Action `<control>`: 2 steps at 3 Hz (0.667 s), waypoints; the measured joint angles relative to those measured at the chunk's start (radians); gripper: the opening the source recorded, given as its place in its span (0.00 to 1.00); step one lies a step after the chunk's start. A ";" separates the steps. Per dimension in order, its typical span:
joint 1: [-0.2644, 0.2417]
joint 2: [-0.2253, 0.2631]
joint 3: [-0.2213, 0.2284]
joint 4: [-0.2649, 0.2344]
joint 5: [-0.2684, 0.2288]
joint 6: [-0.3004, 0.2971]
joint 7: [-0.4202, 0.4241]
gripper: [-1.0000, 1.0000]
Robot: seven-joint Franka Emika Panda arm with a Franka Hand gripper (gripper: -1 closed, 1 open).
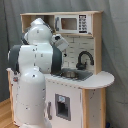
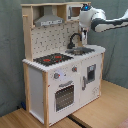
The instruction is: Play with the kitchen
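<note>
- Kitchen (image 2: 60, 70): stands upright on the wooden tabletop (image 2: 107, 107), long axis vertical. In the second exterior view its front faces about 5 o'clock; in the first exterior view it faces about 7 o'clock.
- Stovetop (image 2: 52, 59): at 9 o'clock from the sink (image 2: 80, 50) in the second exterior view; oven door (image 2: 64, 96) below it.
- Faucet (image 2: 75, 39): arches over the sink.
- Gripper (image 2: 86, 35): hangs above the sink, just beside the faucet. How far it is open cannot be told; nothing visibly held.
- Step in hand, as judged: approach to the sink area.
- Next move calls for a short descent, clear of the faucet arch.
</note>
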 joint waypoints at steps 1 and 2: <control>0.000 -0.001 -0.046 -0.047 0.034 0.064 -0.041 1.00; 0.001 -0.002 -0.080 -0.087 0.081 0.127 -0.085 1.00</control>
